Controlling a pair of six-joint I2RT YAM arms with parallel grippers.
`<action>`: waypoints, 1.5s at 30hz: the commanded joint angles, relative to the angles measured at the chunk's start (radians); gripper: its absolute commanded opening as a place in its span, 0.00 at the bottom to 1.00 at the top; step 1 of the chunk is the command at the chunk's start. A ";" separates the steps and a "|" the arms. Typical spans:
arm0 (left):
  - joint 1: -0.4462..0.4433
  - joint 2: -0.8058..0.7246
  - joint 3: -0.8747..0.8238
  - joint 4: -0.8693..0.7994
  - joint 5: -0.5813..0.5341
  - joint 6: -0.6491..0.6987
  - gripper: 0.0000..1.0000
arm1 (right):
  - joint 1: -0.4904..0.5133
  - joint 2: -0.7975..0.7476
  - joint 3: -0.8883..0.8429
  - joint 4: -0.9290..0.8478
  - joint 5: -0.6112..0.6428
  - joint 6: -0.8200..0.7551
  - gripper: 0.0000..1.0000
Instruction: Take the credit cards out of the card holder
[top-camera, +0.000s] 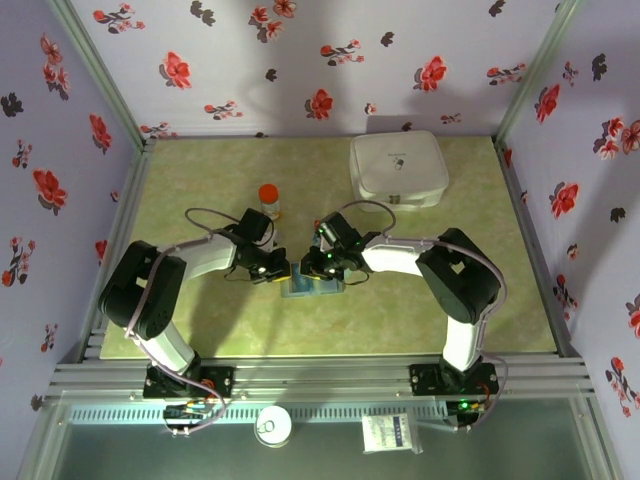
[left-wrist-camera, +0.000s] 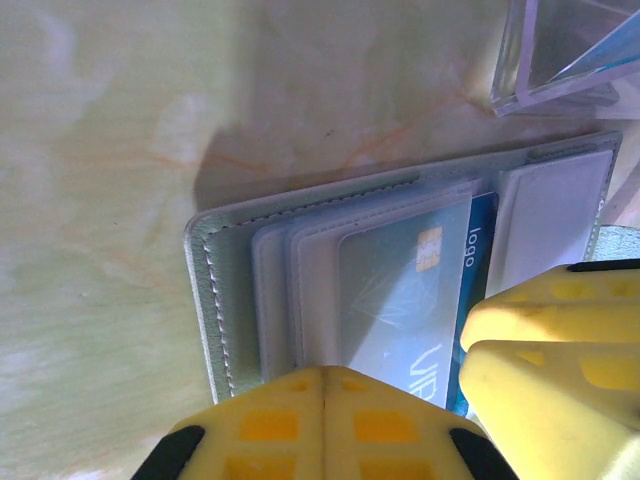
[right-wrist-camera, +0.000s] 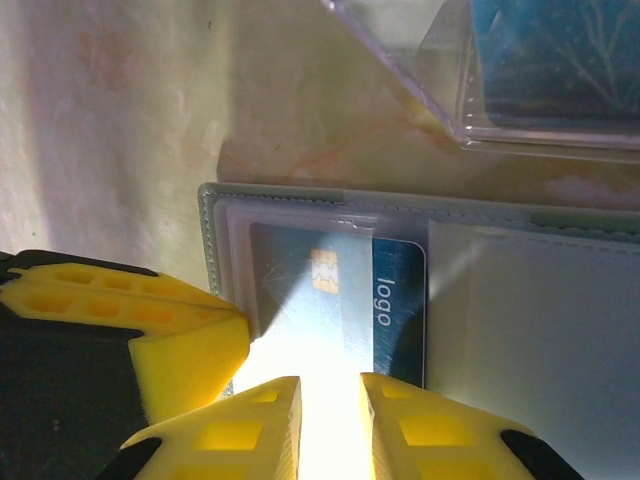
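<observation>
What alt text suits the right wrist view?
A blue card with a gold chip sits in an open grey-blue folding card holder on a pale green table. The right hand, yellow fingers slightly apart, is at the card's edge.

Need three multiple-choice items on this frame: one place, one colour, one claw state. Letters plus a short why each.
1. Where on the table is the white box? A far right corner. B near left corner. C between the arm bases.
2. What colour is the card showing in the card holder? A red. B blue. C green.
3. How is the left claw? A wide open. B clamped on the white box. C shut.
1 A: top view puts it at the far right. 2 B: its visible face is blue. 3 C: its yellow fingers meet with no gap.
</observation>
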 joint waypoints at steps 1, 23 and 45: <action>-0.004 0.018 -0.003 -0.026 -0.018 0.009 0.00 | 0.006 0.013 -0.006 -0.024 0.003 0.004 0.23; -0.012 -0.055 0.031 -0.066 -0.014 -0.001 0.00 | 0.004 -0.077 -0.019 -0.071 0.090 -0.052 0.23; -0.057 0.046 0.037 -0.047 -0.040 -0.005 0.00 | -0.014 -0.038 -0.029 -0.066 0.059 -0.026 0.24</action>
